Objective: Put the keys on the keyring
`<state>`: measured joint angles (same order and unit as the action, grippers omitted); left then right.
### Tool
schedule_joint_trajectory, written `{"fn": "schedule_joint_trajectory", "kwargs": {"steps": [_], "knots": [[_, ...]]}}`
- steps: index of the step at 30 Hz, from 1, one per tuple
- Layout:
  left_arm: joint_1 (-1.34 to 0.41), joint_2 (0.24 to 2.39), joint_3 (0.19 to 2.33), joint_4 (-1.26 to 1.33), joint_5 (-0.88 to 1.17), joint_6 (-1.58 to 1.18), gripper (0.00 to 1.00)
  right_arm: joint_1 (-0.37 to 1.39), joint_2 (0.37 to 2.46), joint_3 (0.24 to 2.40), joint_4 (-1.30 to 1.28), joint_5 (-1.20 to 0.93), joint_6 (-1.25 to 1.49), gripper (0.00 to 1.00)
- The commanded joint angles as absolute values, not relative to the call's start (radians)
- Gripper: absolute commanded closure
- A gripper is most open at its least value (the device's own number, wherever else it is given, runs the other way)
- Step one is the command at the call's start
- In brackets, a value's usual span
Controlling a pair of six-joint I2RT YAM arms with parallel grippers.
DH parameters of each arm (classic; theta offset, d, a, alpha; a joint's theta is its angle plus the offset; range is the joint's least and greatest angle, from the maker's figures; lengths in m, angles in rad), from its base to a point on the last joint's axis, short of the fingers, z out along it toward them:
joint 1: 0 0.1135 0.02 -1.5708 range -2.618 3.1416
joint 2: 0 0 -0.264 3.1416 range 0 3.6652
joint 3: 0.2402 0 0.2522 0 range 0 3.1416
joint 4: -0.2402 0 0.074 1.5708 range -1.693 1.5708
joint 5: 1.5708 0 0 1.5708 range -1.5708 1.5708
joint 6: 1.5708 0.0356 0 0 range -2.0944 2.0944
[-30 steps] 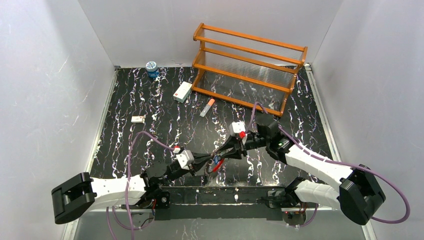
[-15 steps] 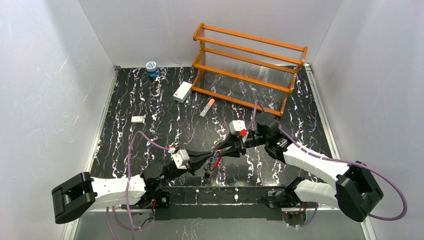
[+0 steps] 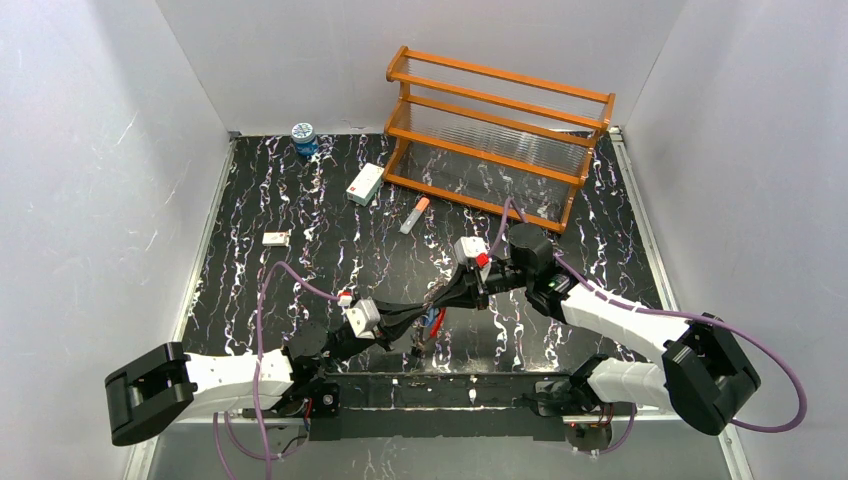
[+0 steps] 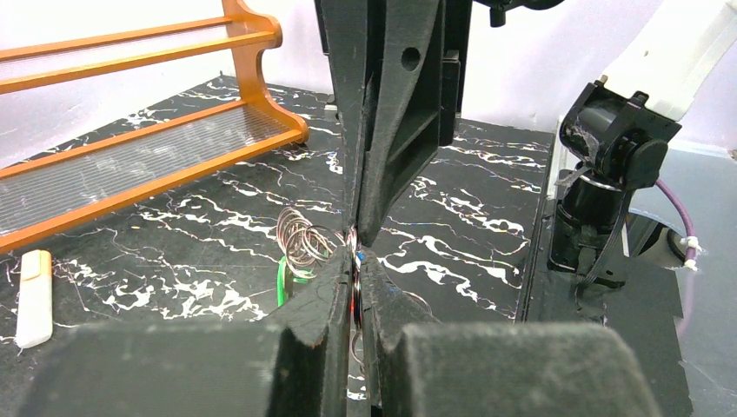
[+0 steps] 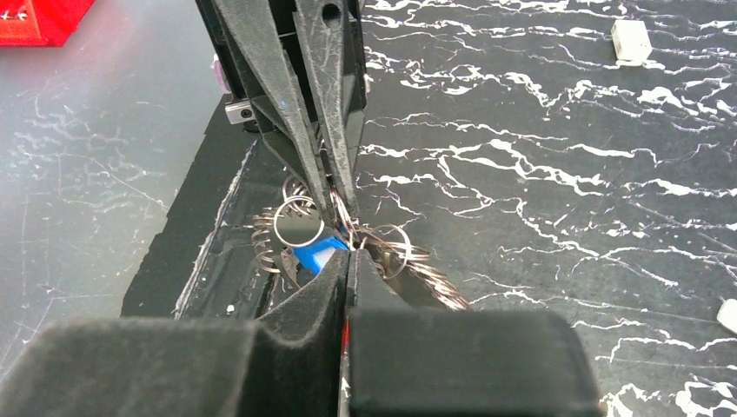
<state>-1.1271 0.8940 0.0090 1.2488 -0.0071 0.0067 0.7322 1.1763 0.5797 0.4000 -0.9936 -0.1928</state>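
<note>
My left gripper (image 3: 424,326) and right gripper (image 3: 441,300) meet tip to tip near the table's front middle. Both are shut on the keyring (image 3: 428,336), a thin wire loop. Its red part shows between the left fingers (image 4: 352,300) and between the right fingers (image 5: 344,338). The keys (image 3: 432,319) hang in a bunch at the tips with several small silvery split rings (image 4: 300,239). A green head (image 4: 282,282) shows in the left wrist view, a blue head (image 5: 317,254) in the right wrist view. Most of the loop is hidden by the fingers.
An orange wooden rack (image 3: 495,140) stands at the back right. An orange-and-white tube (image 3: 414,215), a white-and-red box (image 3: 365,184), a blue jar (image 3: 305,138) and a small white piece (image 3: 277,238) lie further back and left.
Both grippers, the right only now shut on the ring, have risen a little; the left has moved most.
</note>
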Motion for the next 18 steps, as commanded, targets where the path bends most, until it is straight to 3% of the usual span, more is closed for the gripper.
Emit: {"fn": "schedule_joint_trajectory", "kwargs": {"steps": [1,18], "knots": [[-1.123,0.887,-0.018,1.33,-0.011,0.007,1.0,0.729,1.183,0.618,0.422,-0.987,-0.18,0.99],[-1.123,0.852,-0.031,1.33,-0.031,0.007,1.0,0.756,1.176,0.589,0.231,-0.902,-0.292,0.99]]}}
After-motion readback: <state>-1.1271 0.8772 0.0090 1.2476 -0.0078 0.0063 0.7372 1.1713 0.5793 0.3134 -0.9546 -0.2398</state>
